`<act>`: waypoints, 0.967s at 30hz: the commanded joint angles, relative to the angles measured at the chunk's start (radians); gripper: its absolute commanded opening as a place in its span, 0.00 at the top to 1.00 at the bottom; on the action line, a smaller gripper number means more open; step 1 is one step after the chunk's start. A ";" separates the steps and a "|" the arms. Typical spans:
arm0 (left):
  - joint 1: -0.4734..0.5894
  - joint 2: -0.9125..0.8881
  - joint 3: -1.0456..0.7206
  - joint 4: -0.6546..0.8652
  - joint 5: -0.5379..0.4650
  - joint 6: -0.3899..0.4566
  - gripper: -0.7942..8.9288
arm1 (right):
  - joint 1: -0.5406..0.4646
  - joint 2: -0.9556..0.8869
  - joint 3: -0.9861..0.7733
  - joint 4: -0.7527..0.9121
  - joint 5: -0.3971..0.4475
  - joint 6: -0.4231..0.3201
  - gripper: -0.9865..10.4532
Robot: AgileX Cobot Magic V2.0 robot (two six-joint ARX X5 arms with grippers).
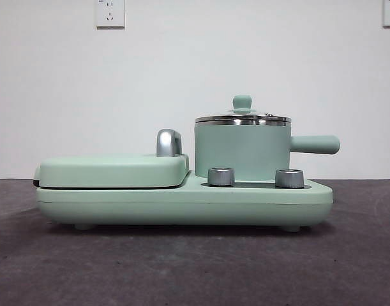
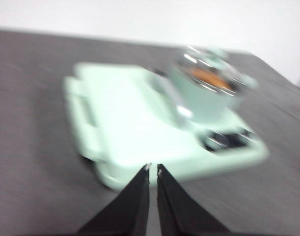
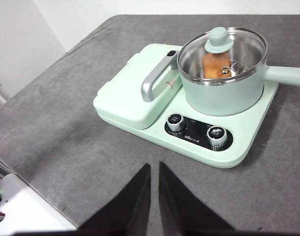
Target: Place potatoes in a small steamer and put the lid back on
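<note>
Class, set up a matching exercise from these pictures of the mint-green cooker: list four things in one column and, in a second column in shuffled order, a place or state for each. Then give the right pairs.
Things
1. potato
2. lid
3. small steamer
4. griddle cover

Places or states
A. closed flat, with a silver handle
B. resting on the pot's steel rim
C. standing on the cooker base behind two silver knobs
D. inside the pot, seen through the glass

Pairs: 1-D, 2-B, 3-C, 4-A
</note>
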 commanded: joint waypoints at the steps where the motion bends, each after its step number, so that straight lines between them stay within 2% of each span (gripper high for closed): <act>1: 0.123 -0.060 -0.138 0.167 0.000 0.140 0.89 | 0.005 0.004 0.006 0.011 0.000 -0.009 0.89; 6: 0.272 -0.156 -0.400 0.347 -0.005 0.167 0.89 | 0.005 0.004 0.006 0.011 0.000 -0.010 0.89; 12: 0.307 -0.211 -0.566 0.362 -0.006 0.170 0.89 | 0.005 0.004 0.006 0.010 0.000 -0.010 0.89; 17: 0.310 -0.212 -0.582 0.449 -0.009 0.255 0.89 | 0.005 0.004 0.007 0.011 0.000 -0.010 0.89; 29: 0.311 -0.212 -0.600 0.464 -0.008 0.243 0.89 | 0.005 0.004 0.007 0.011 0.000 -0.009 0.89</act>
